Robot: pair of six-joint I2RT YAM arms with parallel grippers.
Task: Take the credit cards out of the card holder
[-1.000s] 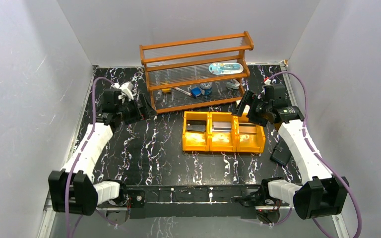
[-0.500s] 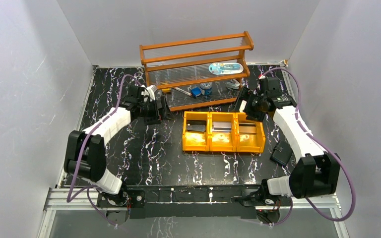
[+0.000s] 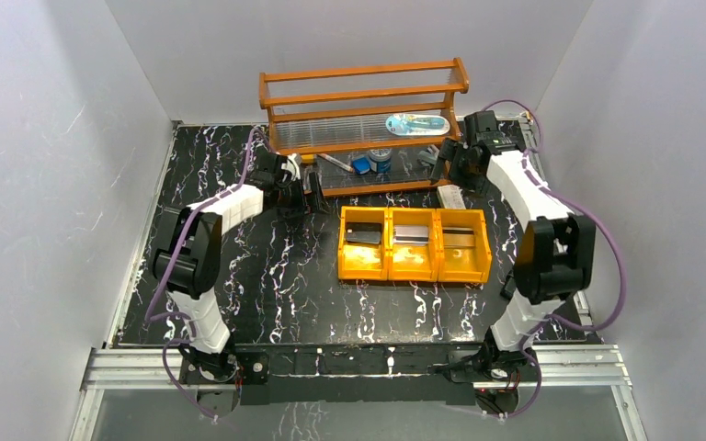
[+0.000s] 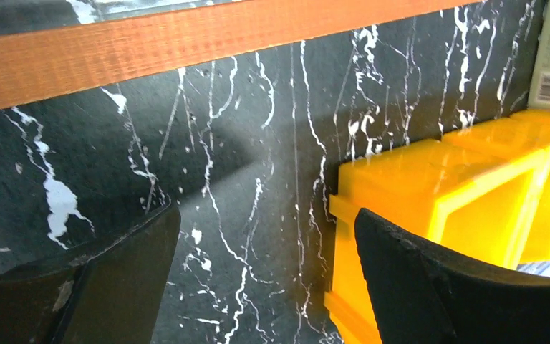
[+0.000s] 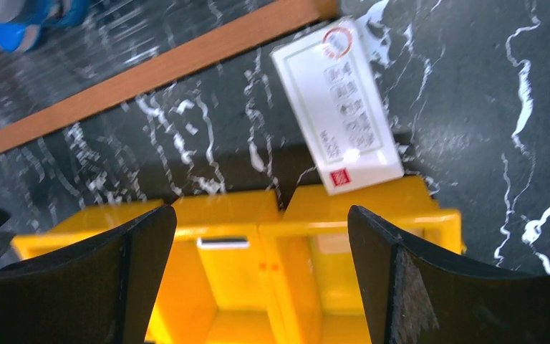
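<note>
The card holder is almost wholly hidden behind my right arm's elbow; only a dark edge (image 3: 506,287) shows right of the yellow bin (image 3: 342,248). Flat cards lie in the bin: a dark one (image 3: 363,236) on the left, a grey one (image 3: 411,232) in the middle, a tan one (image 3: 461,241) on the right. My left gripper (image 3: 311,188) (image 4: 265,229) hangs open over bare table between the shelf's left foot and the bin's corner (image 4: 401,179). Open and holding nothing, my right gripper (image 3: 450,175) (image 5: 261,222) hovers behind the bin (image 5: 229,215).
An orange wooden shelf (image 3: 364,92) with small items stands at the back; its bottom rail (image 4: 186,36) is close ahead of the left gripper. A white box (image 3: 450,196) (image 5: 336,115) lies between the shelf and the bin. Grey walls close in both sides.
Both arms have stretched out toward the shelf. The left gripper went right to the shelf's left foot, and the right gripper moved back past the bin. The right elbow now covers the card holder.
</note>
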